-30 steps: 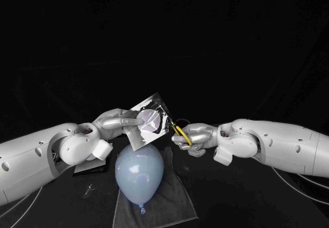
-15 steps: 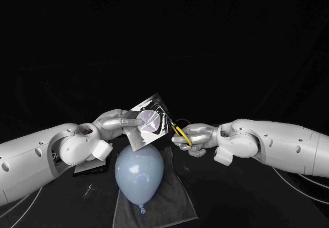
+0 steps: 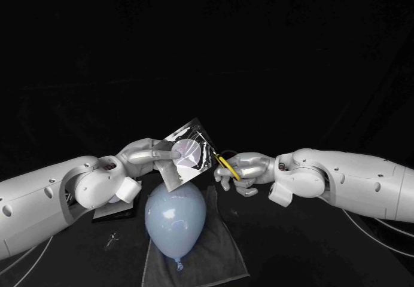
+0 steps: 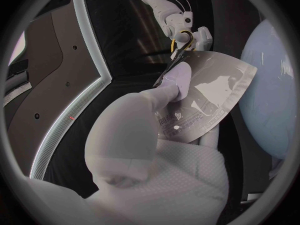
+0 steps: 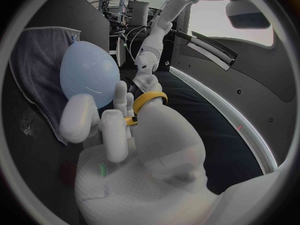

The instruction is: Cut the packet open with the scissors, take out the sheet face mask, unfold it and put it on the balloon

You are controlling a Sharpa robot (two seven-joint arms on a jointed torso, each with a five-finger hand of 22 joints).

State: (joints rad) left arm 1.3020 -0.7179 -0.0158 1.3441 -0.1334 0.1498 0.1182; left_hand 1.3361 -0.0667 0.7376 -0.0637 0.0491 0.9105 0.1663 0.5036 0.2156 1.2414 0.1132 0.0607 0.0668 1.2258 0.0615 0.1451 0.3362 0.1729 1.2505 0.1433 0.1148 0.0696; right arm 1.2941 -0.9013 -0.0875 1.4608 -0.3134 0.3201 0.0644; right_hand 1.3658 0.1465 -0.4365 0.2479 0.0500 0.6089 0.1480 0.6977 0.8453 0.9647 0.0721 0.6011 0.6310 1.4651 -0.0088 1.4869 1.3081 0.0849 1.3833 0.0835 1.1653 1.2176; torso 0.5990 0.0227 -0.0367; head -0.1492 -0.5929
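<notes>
Balloon (image 3: 176, 215) lies on a grey towel (image 3: 220, 254), knot end nearest the robot. Just above its far end, left hand (image 3: 148, 153) pinches the silvery packet (image 3: 191, 149) by its left side and holds it up, tilted, off the table. Right hand (image 3: 246, 170) beside it grips the yellow-handled scissors (image 3: 228, 166), fingers through the loops and blades at the packet's right edge. Left wrist view shows the blades meeting that edge; can't tell if any cut is made.
</notes>
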